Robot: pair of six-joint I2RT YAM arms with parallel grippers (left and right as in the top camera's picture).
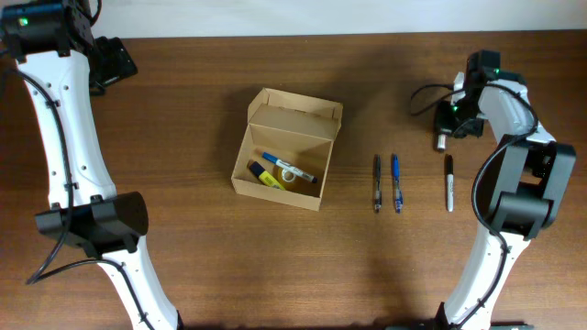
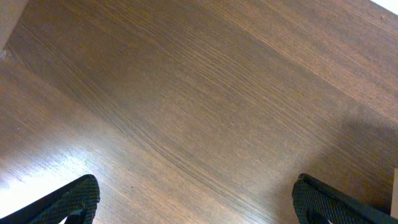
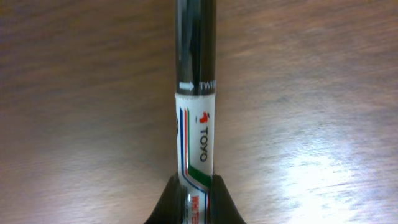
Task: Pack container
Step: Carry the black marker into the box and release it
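Observation:
The container [image 1: 284, 151], a tan cardboard box with its flap lid standing open at the back, sits at the table's middle. Inside lie a blue marker [image 1: 280, 165], a yellow highlighter [image 1: 268, 178] and a small white ring. My right gripper [image 1: 445, 126] is at the far right of the table, well away from the box. In the right wrist view it [image 3: 194, 196] is shut on a white-bodied marker [image 3: 195, 134] with a black cap. My left gripper [image 1: 112, 62] is at the far left corner. It [image 2: 199, 205] stands wide open over bare wood.
Three loose pens lie in a row right of the box: a black pen [image 1: 377, 181], a blue pen [image 1: 396, 181] and a black marker [image 1: 449, 183] just in front of my right gripper. The table's back edge [image 1: 293, 35] runs close behind both grippers.

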